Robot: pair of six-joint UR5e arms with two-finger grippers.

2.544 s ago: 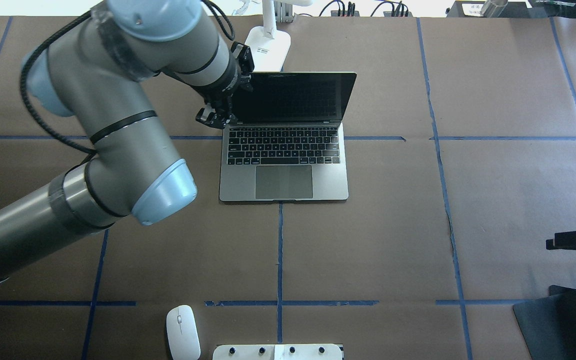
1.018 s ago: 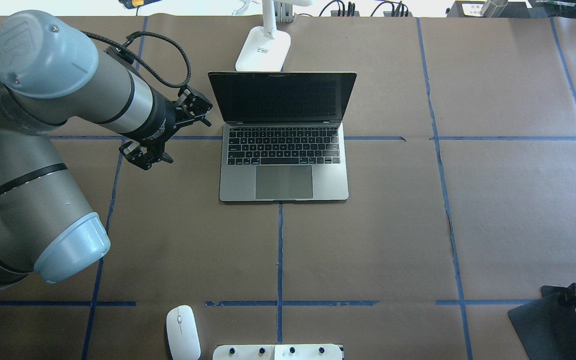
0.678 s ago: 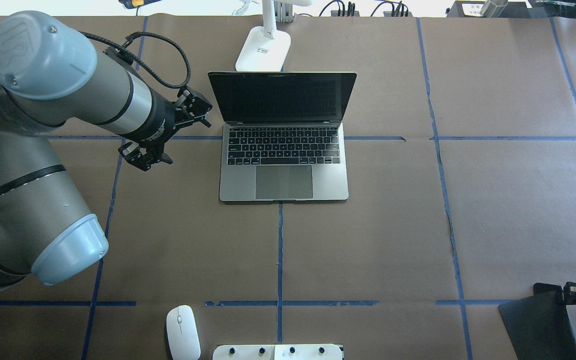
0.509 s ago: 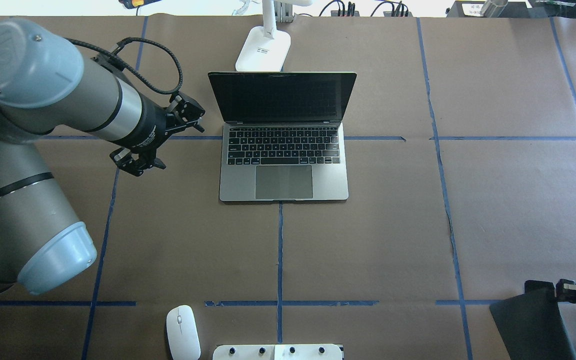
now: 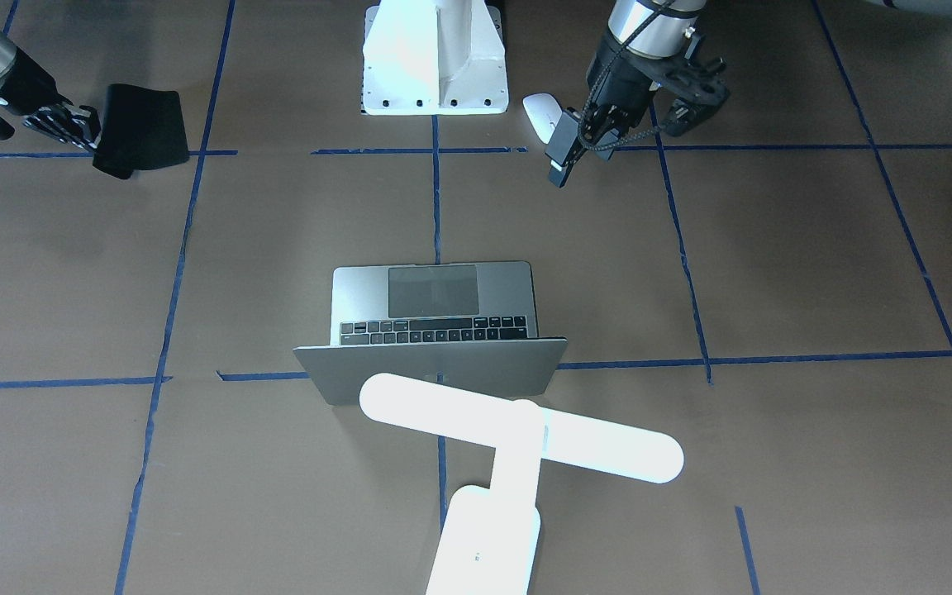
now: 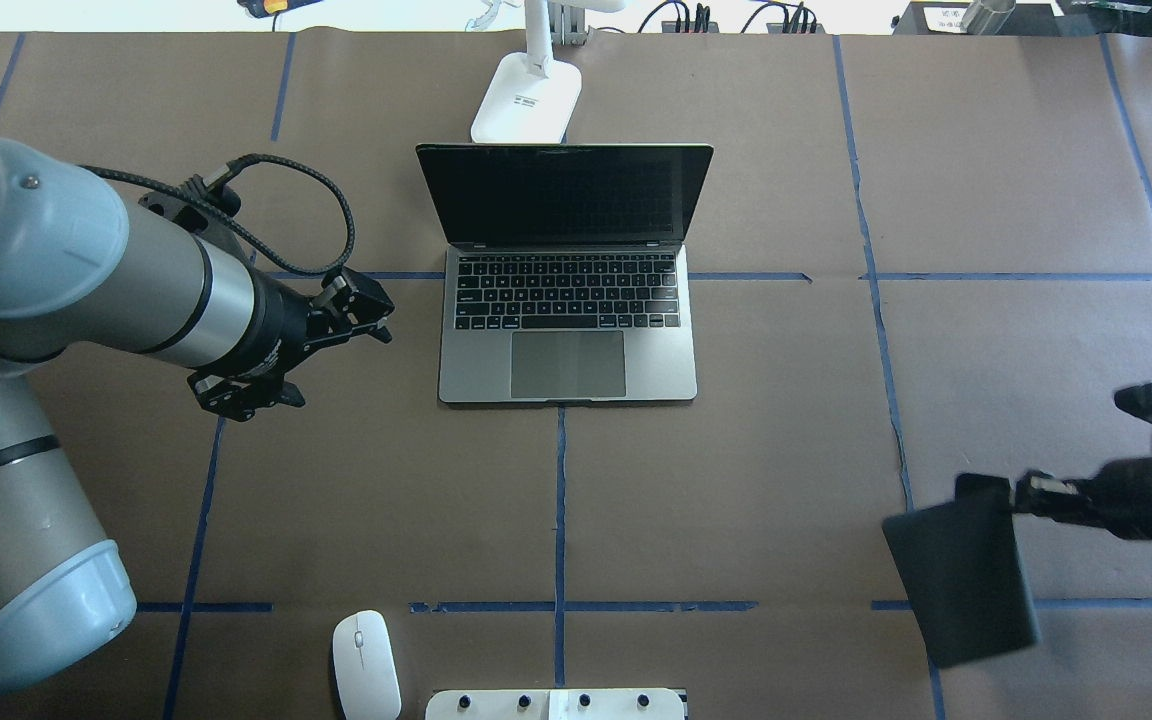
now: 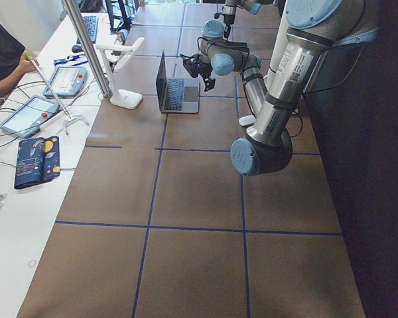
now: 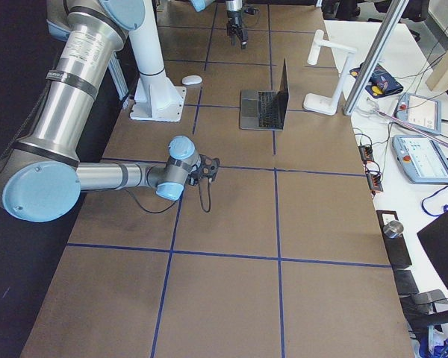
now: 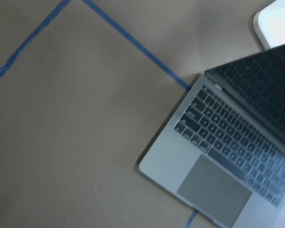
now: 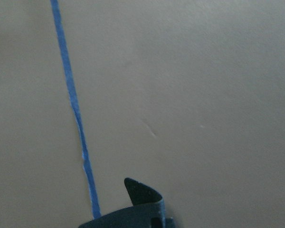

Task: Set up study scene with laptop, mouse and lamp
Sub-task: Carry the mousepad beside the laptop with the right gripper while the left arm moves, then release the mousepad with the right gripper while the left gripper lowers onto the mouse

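Laptop [image 6: 566, 330] open at centre of surface [image 6: 736, 480], screen dark, keys toward 6 o'clock. Lamp [image 6: 526, 95] at its 12 o'clock, base just behind the lid. Mouse [image 6: 366, 665] at 7 o'clock, well apart, beside white pedestal [image 6: 556, 704]. Left end effector [image 6: 321, 360] at 9 o'clock of the laptop, spread wide, empty. Right end effector [image 6: 1021, 492] at 4 o'clock, clamped on one edge of black pad [image 6: 966, 580].

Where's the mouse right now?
In the overhead view the mouse lies at the table's near edge, in the robot's left half, just left of the white robot pedestal and well short of the laptop.
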